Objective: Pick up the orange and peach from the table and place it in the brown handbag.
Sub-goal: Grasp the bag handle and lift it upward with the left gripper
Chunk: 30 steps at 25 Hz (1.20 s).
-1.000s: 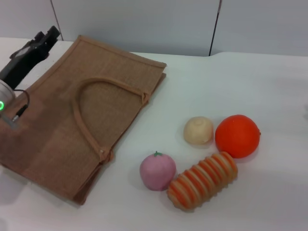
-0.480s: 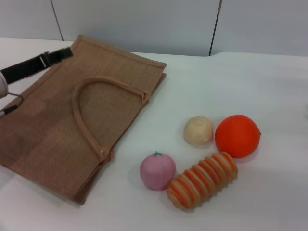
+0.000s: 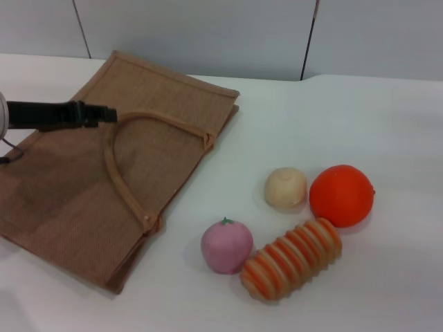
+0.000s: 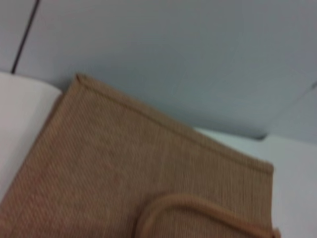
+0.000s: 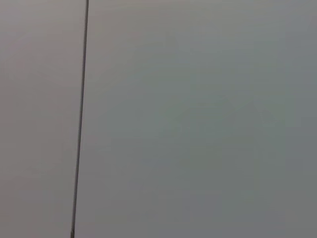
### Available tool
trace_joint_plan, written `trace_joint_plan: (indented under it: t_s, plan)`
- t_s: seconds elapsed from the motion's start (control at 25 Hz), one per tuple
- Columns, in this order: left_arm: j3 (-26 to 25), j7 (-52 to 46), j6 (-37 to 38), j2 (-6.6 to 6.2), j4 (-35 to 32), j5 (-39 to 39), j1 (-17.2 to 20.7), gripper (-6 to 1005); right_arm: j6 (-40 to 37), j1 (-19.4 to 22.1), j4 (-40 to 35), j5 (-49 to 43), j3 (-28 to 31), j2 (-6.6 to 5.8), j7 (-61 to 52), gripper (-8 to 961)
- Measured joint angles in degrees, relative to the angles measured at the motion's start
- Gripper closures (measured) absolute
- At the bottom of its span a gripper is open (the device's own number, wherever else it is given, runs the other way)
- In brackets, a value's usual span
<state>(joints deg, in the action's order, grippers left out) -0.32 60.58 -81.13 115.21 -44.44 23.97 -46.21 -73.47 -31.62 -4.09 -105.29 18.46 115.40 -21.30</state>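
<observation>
Four round or ribbed items sit on the right half of your tabletop [image 3: 387, 124]: the orange [image 3: 341, 195] farthest right, a pale beige ball [image 3: 285, 187] just left of it, the peach [image 3: 227, 245] nearer you, and a striped ribbed cylinder [image 3: 291, 259] touching the peach's right side. The brown handbag [image 3: 118, 173] lies flat on the left, one looped handle [image 3: 121, 169] resting on top of it — none of the fruit is in it. Your left gripper [image 3: 104, 113] reaches in from the left edge, low over the bag's far-left part, its tip just at the handle loop; whether it is wide or narrow you cannot tell from here. Your right gripper is out of sight — its wrist camera faces only a grey wall [image 5: 198, 119].
</observation>
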Motion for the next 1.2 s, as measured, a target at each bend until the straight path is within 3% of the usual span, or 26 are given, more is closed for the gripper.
trace_joint_plan:
  t_s: [0.24,0.8,1.2]
  plan:
    - [5.72,-3.94,-0.33,-0.31,-0.52,-3.22,0.48,494,0.00,0.07,-0.56,0.00,0.00,-0.01,0.00,64]
    - [6.62,-6.18,1.17,-0.69,-1.20,-7.07,-0.25,496,0.58,-0.10,-0.57,0.00,-0.03,0.00,0.01,65]
    - [9.37,-6.25,6.66,-0.69,2.93,-7.15,-1.28,498,0.63,-0.27,-0.57,0.07,0.11,0.00,0.03,65]
